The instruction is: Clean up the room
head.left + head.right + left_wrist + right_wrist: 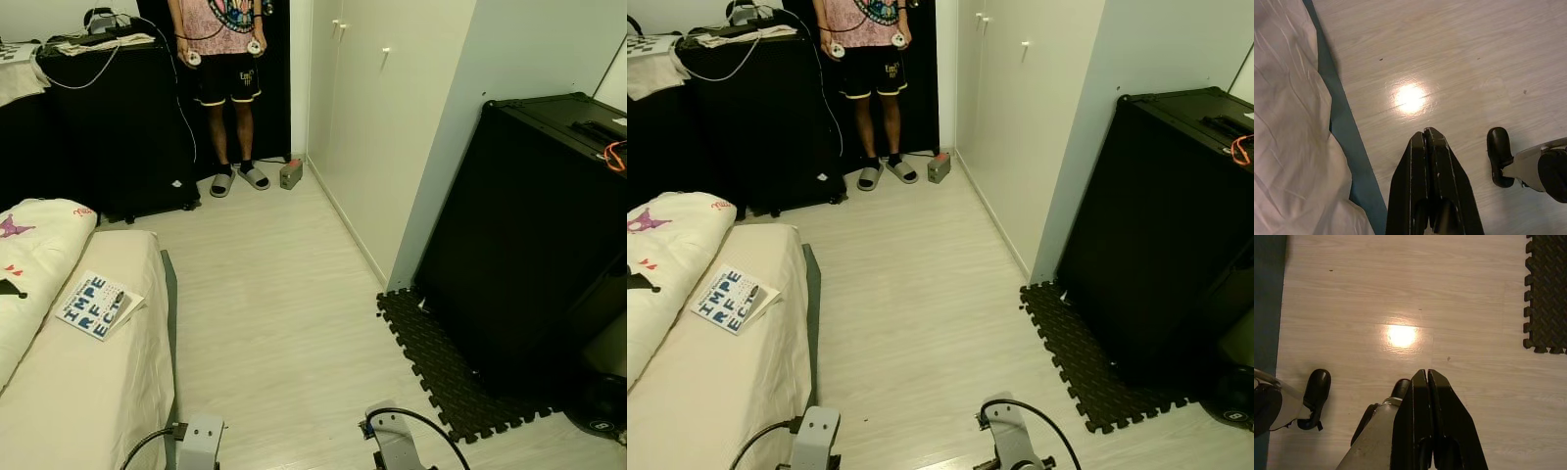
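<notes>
A booklet [96,304] with bold blue letters lies on the bed [88,392] at the left. A small grey box [291,174] sits on the pale wood floor by the white wardrobe [382,108]. My left gripper [1424,142] hangs over the floor beside the bed's edge, fingers pressed together with nothing held. My right gripper [1427,379] points down at bare floor, shut and empty too. Both wrists [201,441] show at the bottom of the eye views.
A person [227,88] in sandals stands at the far end by a black desk [108,117]. A tall black case [534,235] stands on a black foam mat [441,362] at the right. A white pillow [34,245] lies on the bed.
</notes>
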{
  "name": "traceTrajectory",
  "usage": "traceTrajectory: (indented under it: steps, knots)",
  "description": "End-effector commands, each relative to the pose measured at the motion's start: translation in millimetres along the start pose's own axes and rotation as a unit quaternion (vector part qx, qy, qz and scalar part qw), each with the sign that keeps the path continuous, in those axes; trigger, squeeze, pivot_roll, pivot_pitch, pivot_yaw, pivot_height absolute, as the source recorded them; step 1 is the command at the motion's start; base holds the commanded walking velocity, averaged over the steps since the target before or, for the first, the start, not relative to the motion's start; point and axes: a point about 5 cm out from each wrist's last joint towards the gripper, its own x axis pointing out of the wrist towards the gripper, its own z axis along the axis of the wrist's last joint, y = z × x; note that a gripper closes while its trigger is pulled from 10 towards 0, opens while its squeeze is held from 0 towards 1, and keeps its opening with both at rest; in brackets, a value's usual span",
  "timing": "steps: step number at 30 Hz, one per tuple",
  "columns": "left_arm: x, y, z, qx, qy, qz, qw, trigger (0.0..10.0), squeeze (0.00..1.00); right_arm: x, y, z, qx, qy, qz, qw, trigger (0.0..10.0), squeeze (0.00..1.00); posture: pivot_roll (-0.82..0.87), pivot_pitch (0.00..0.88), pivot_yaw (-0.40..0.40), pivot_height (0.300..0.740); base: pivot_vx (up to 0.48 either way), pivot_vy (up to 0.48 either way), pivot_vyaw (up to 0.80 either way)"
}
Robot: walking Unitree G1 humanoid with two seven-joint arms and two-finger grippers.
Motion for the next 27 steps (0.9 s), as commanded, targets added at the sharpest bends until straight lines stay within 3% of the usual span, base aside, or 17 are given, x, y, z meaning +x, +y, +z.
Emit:
traceTrajectory:
  steps: [1,17,20,22,23,24,25,26,27]
  knots:
    - [-1.4,0.6,-5.2,0.005,0.013,0.000,1.000,10.0,0.00,-0.5,3.4,-5.0,-0.001,0.013,0.003,1.000,10.0,0.00,-0.04,0.079,-0.011,0.740,0.000,0.000,0.00]
    - [-1.4,-1.2,-5.0,0.013,0.011,-0.003,1.000,10.0,0.00,-0.5,-6.3,-0.2,-0.002,0.003,0.001,1.000,10.0,0.00,-0.04,0.080,-0.014,0.740,0.000,0.000,0.00]
    - [-1.6,-0.4,-5.0,0.016,0.010,-0.004,1.000,10.0,0.00,-1.3,-13.2,0.3,-0.035,0.009,0.011,0.999,10.0,0.00,-0.04,0.080,-0.014,0.740,0.000,0.000,0.00]
    - [-1.6,0.5,-4.7,0.019,0.009,-0.003,1.000,10.0,0.00,-2.9,-17.9,2.1,-0.078,0.001,0.031,0.997,10.0,0.00,-0.04,0.086,-0.010,0.740,0.000,0.000,0.00]
    - [-1.6,0.5,-4.7,0.019,0.009,-0.003,1.000,10.0,0.00,-2.9,-17.9,2.1,-0.078,0.001,0.031,0.997,10.0,0.00,-0.04,0.086,-0.010,0.740,0.000,0.000,0.00]
    - [-1.5,1.1,-4.2,0.019,0.008,-0.002,1.000,10.0,0.00,-5.5,-17.8,5.5,-0.098,-0.016,0.074,0.992,10.0,0.00,-0.04,0.086,-0.010,0.740,0.000,0.000,0.00]
    - [-1.5,1.1,-4.2,0.019,0.008,-0.002,1.000,10.0,0.00,-5.5,-17.8,5.5,-0.098,-0.016,0.074,0.992,10.0,0.00,-0.04,0.086,-0.010,0.740,0.000,0.000,0.00]
    - [-1.5,1.5,-3.8,0.021,0.006,-0.002,1.000,10.0,0.00,-11.3,-18.2,15.1,-0.093,-0.045,0.133,0.986,10.0,0.00,-0.04,0.091,-0.011,0.740,0.000,0.000,0.00]
    - [-1.5,1.5,-3.8,0.021,0.006,-0.002,1.000,10.0,0.00,-11.3,-18.2,15.1,-0.093,-0.045,0.133,0.986,10.0,0.00,-0.04,0.091,-0.011,0.740,0.000,0.000,0.00]
